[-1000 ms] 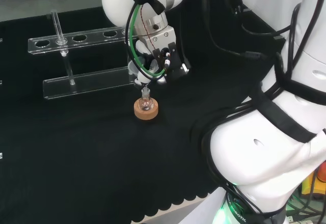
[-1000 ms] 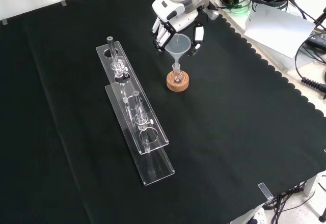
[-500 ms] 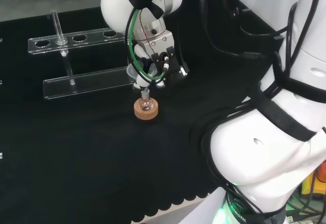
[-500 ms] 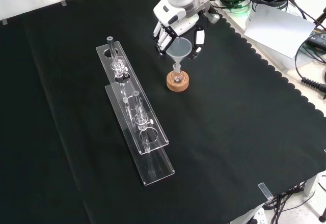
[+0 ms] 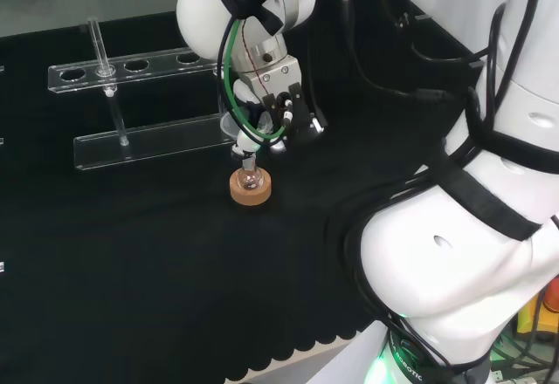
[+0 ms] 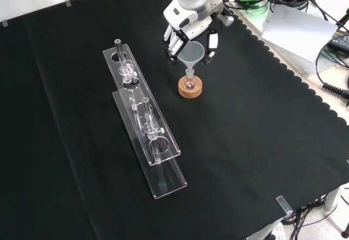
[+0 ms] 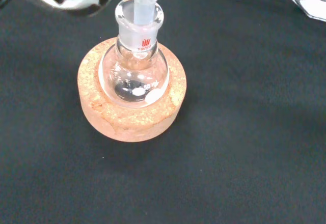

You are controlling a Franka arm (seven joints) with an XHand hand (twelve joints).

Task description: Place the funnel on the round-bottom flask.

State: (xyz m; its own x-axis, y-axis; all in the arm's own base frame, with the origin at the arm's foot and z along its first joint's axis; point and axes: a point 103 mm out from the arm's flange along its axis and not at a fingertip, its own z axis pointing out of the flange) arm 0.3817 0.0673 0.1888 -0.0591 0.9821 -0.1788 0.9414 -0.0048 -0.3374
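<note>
While the hand (image 6: 192, 26) pinches the funnel (image 6: 191, 54) rim, its stem sits inside the flask (image 7: 134, 71) neck, test-tube rack (image 6: 143, 117) at 8 o'clock.

One funnel (image 6: 191, 54), one flask (image 7: 134, 76) on one cork ring (image 7: 131, 117), one rack (image 6: 143, 117), one hand (image 6: 188, 28).

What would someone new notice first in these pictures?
Probably the black and white robot hand at the far side of the black cloth, its fingers curled round a clear plastic funnel whose stem enters the neck of a small round-bottom glass flask on a cork ring stand. Left of it in the front view lies a long clear acrylic test-tube rack.
</note>
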